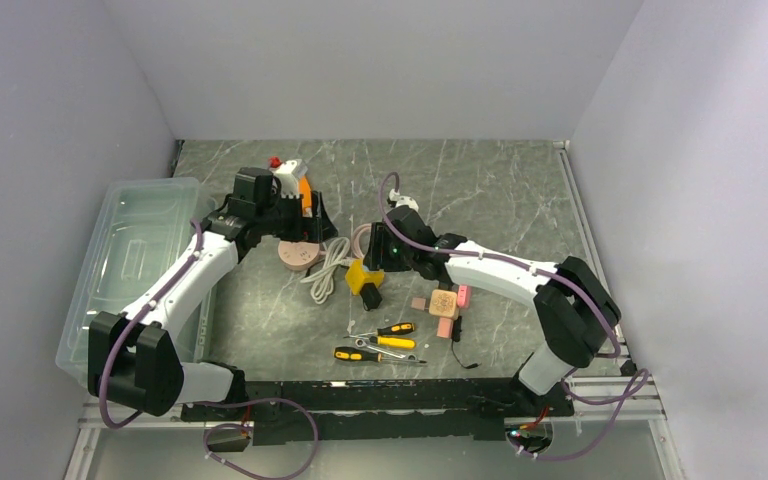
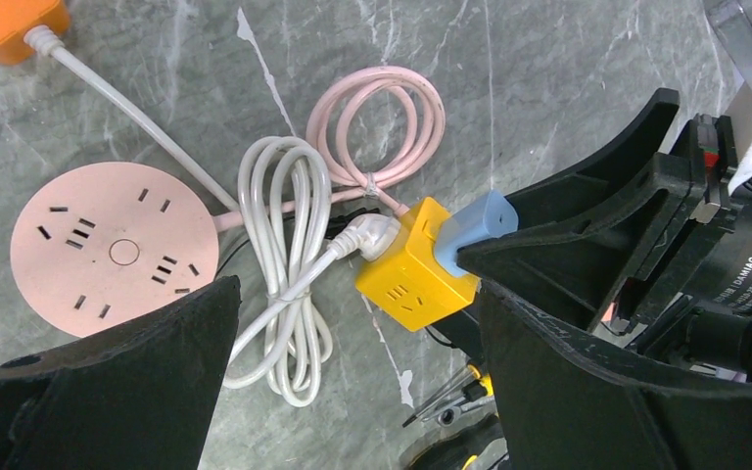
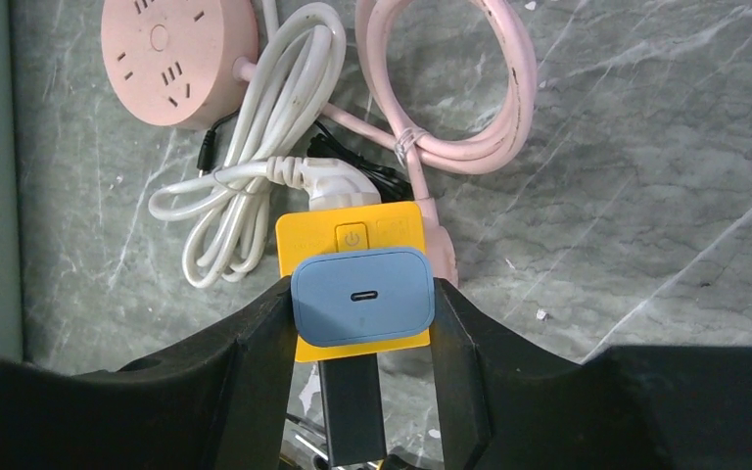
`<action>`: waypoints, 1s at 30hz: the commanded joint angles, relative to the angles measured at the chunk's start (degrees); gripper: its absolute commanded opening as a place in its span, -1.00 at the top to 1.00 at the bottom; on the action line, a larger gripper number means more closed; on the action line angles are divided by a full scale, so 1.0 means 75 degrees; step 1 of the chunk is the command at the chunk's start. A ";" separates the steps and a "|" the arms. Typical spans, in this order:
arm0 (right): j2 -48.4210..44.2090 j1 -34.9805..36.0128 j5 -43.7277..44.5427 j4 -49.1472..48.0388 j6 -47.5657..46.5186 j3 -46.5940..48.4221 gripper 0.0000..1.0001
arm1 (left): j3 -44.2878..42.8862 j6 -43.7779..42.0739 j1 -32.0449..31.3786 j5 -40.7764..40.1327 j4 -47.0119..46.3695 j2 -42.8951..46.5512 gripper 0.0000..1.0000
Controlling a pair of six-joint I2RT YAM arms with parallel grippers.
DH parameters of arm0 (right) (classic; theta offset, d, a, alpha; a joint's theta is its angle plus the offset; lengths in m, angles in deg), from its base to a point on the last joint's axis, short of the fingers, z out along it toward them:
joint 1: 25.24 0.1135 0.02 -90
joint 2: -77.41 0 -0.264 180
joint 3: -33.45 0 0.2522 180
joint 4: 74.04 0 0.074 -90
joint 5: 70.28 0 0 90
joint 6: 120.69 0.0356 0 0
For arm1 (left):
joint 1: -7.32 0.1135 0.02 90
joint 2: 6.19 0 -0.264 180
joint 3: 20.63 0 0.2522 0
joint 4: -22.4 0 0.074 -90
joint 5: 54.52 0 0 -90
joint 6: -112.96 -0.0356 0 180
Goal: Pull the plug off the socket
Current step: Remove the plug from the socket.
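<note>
One blue plug (image 3: pixel 362 297), a rounded block with a single USB-C slot, is stuck into the one yellow cube socket (image 3: pixel 352 233) and pinched between the right gripper's (image 3: pixel 362 305) fingers, with one white plug (image 3: pixel 328 186) in the cube's neighbouring face, one round pink strip (image 3: pixel 176 59) just beyond, and the left gripper (image 2: pixel 357 304) spread wide near the cube.

My left arm (image 1: pixel 175 290) and right arm (image 1: pixel 505 272) are white tubes with chunky black joints. A purple cable (image 1: pixel 103 390) runs along each. My fingers (image 3: pixel 245 362) are matte black, broad and wedge-shaped. A green light (image 1: pixel 394 243) glows on my right wrist; one motor label (image 2: pixel 744 284) reads DAMIAO.
</note>
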 commanded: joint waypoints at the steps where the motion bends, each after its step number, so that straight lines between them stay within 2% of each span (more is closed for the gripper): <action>1: -0.0009 -0.0064 -0.0070 -0.0574 -0.0010 0.0036 0.42 | 0.0000 0.0278 -0.0054 0.0385 -0.0165 -0.0064 -0.90; 6: -0.0268 -0.0054 0.0128 -0.1241 0.0361 -0.0552 1.00 | 0.0440 0.1012 -0.0060 0.1176 -0.0591 -0.0287 -0.90; 13: -0.0820 0.0064 0.1039 -0.2186 0.1126 -0.1545 1.00 | 0.0584 0.1952 -0.0136 0.2373 -0.1126 -0.1522 -0.77; 18: -0.1143 0.0210 0.1618 -0.2467 0.1513 -0.1990 1.00 | 0.0894 0.2558 -0.0315 0.2804 -0.1887 -0.1823 -0.72; 23: -0.1161 0.0329 0.1951 -0.2349 0.1648 -0.2016 1.00 | 0.0938 0.2658 -0.0562 0.2662 -0.1970 -0.1867 -0.60; 30: -0.1233 0.0356 0.2162 -0.2288 0.1737 -0.2042 1.00 | 0.0990 0.2519 -0.0951 0.1822 -0.1556 -0.1509 -0.59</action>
